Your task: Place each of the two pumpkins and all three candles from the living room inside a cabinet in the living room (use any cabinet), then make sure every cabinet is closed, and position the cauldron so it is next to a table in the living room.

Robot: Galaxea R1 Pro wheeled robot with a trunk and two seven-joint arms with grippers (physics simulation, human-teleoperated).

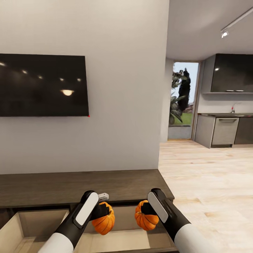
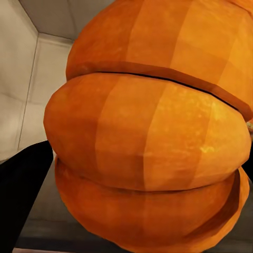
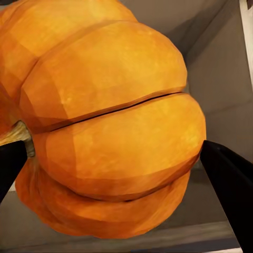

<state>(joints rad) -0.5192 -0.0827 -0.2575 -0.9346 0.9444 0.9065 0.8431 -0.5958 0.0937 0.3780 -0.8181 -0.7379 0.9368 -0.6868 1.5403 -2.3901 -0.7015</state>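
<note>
Because both pumpkins belong inside, you are holding each gripper, left [image 1: 102, 212] and right [image 1: 144, 209], clamped on a pumpkin, one [image 1: 104, 220] and the other [image 1: 146, 215], over the open cabinet [image 1: 84, 188].

- Even, bright daylight fills the head view; the brightest patch is the glass door [image 1: 182, 100] at the back.
- The dark television screen [image 1: 42, 85] mirrors several ceiling lamps as soft glare spots.
- A ceiling spotlight [image 1: 225, 34] glows white.
- The open cabinet [image 1: 31, 225] interior is shaded under its top.
- Both wrist views are sharp but blocky: each pumpkin [image 2: 153, 132] [image 3: 110, 121] shows flat shaded facets.
</note>
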